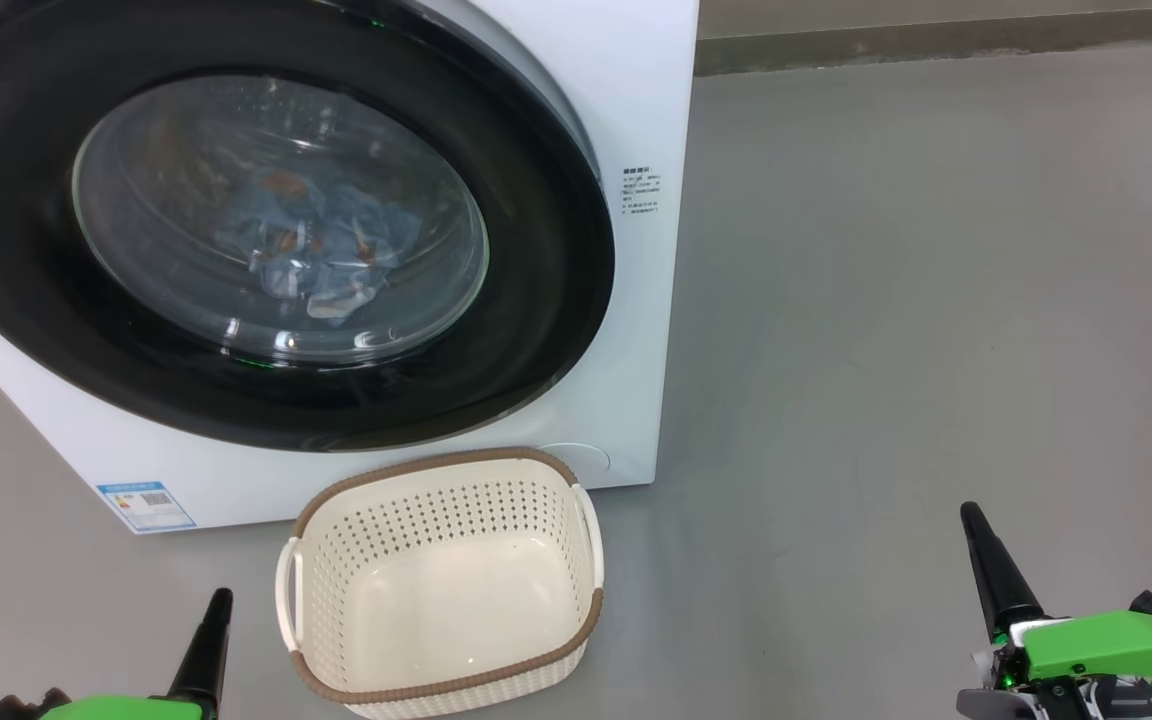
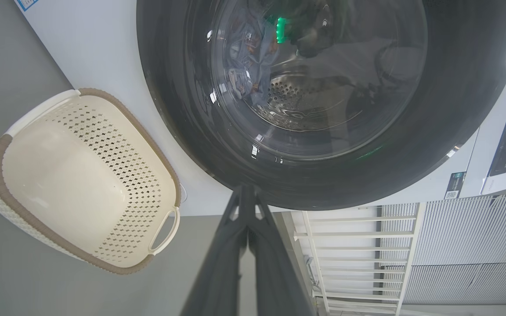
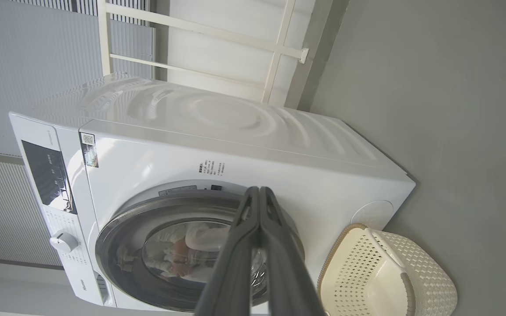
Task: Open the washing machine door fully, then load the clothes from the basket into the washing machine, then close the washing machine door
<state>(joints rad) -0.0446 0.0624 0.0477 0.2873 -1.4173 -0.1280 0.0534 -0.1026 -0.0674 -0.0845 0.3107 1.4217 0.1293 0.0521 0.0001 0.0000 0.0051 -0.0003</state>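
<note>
The washing machine (image 1: 626,80) (image 3: 244,145) stands ahead with its door (image 1: 26,300) (image 2: 455,109) (image 3: 117,259) closed flat against the front. Behind the glass lie the clothes (image 1: 316,240) (image 2: 244,79), light blue with orange prints, in the drum. The basket (image 1: 441,585) (image 2: 11,206) (image 3: 384,272) sits on the floor in front of the machine with nothing in it. My left gripper (image 1: 219,598) (image 2: 247,193) is shut and low at the left of the basket. My right gripper (image 1: 969,512) (image 3: 258,191) is shut and stands far to the basket's right. Neither holds anything.
Grey floor (image 1: 936,300) stretches to the right of the machine. A blue label (image 1: 146,505) marks the machine's lower front. The control panel (image 3: 46,175) and a knob (image 3: 63,241) sit at its top. A white rack (image 2: 358,254) stands behind by a ribbed wall.
</note>
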